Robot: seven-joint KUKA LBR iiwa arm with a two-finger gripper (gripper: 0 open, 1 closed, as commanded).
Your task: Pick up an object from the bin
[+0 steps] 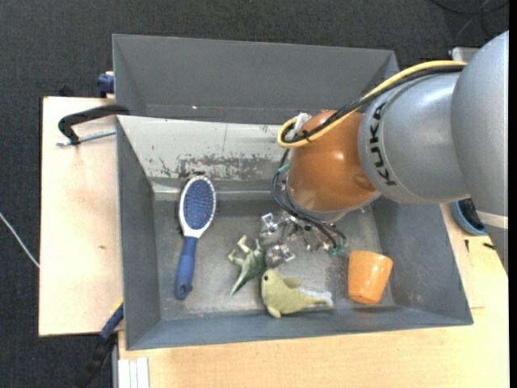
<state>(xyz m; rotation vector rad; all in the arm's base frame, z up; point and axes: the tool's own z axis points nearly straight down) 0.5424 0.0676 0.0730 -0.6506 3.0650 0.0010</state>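
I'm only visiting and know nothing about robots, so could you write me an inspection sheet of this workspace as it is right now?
Surface: grey metal bin, with a scuffed floor and a speckled back wall.
Job's things: blue hairbrush at the view's left; green toy dinosaur in the middle; pale plush animal by the front wall; orange cup at the view's right.
Clutter: black-handled clamp on the wood at the left; blue round item on the wood at the right.
Grippers: gripper low over the bin's middle, close beside the green toy dinosaur; contact cannot be told.
Cables: yellow cable loops over the orange wrist cover.
Surroundings: dark floor around the bin.
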